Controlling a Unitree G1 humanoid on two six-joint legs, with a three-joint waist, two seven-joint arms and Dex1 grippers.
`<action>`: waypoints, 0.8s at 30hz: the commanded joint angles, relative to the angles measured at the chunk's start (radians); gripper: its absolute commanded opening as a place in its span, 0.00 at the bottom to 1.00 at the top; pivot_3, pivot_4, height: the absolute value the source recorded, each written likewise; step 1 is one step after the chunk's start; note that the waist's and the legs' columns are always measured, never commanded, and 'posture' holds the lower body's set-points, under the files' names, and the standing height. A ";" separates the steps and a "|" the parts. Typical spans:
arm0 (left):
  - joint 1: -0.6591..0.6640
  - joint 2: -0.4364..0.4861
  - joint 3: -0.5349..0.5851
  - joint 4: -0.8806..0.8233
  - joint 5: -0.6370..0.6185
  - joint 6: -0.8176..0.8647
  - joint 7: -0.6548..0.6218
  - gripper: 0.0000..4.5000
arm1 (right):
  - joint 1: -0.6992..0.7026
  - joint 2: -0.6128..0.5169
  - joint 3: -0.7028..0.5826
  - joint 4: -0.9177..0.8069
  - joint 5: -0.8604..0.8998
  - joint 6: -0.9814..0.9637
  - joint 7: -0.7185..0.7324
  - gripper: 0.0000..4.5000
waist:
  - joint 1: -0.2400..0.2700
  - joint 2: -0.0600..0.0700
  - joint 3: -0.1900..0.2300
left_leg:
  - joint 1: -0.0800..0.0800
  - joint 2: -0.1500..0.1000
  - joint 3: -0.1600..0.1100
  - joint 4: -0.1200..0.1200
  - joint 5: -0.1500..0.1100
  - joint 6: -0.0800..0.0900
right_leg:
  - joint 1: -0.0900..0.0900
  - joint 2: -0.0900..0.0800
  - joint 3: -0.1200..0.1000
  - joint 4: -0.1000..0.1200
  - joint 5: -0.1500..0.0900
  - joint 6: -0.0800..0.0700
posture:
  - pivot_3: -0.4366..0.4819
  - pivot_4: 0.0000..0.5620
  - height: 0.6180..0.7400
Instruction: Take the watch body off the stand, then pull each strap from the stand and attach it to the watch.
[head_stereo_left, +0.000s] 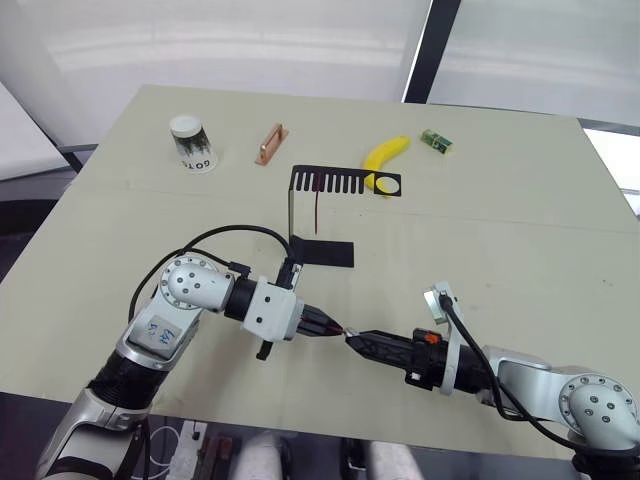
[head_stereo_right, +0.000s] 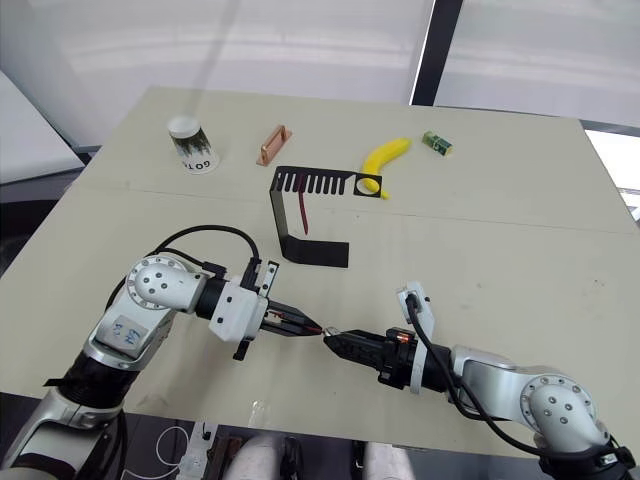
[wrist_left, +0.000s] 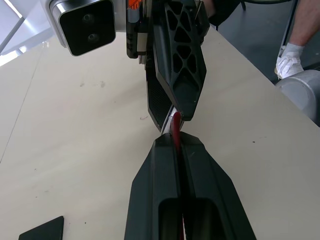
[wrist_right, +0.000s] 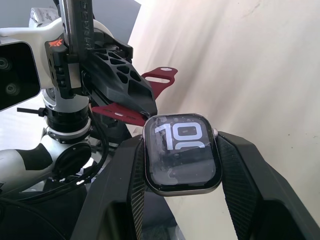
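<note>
Near the counter's front edge, right gripper (wrist_right: 181, 165) jaws clamp the small grey-rimmed, black-screened watch body (wrist_right: 182, 153); left gripper (wrist_left: 176, 142) jaws pinch one narrow dark red strap (wrist_right: 131, 114). Strap end should slide squarely into the case slot. Second strap (head_stereo_left: 316, 203) hangs on the thin black metal stand (head_stereo_left: 322, 252)

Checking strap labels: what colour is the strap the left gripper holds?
Dark red strap, shown best in the right wrist view, clamped in the left gripper.

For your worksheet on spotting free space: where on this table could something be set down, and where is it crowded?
Free: the table right of the stand, and left below the cup. Crowded: around the banana, and where both grippers meet at the near edge.
</note>
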 joint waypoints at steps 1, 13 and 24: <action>-0.005 -0.004 -0.013 -0.019 0.014 -0.013 0.009 0.00 | -0.009 0.016 -0.007 -0.042 0.025 -0.023 -0.014 0.36 | 0.000 0.000 0.000 | 0.000 0.000 0.000 0.000 0.000 0.000 | 0.000 0.000 0.000 0.000 0.000 0.000 | 0.48 0.27 0.91; -0.003 0.010 -0.009 -0.017 0.034 -0.002 0.018 0.00 | 0.000 0.031 -0.002 -0.051 0.021 -0.032 -0.023 0.36 | 0.000 0.000 0.000 | 0.000 0.000 0.000 0.000 0.000 0.000 | 0.000 0.000 0.000 0.000 0.000 0.000 | 0.48 0.27 0.91; 0.017 0.000 -0.017 -0.010 0.047 -0.013 0.039 0.00 | -0.006 0.012 0.000 -0.046 0.023 -0.013 -0.006 0.36 | 0.000 0.000 0.000 | 0.000 0.000 0.000 0.000 0.000 0.000 | 0.000 0.000 0.000 0.000 0.000 0.000 | 0.48 0.27 0.91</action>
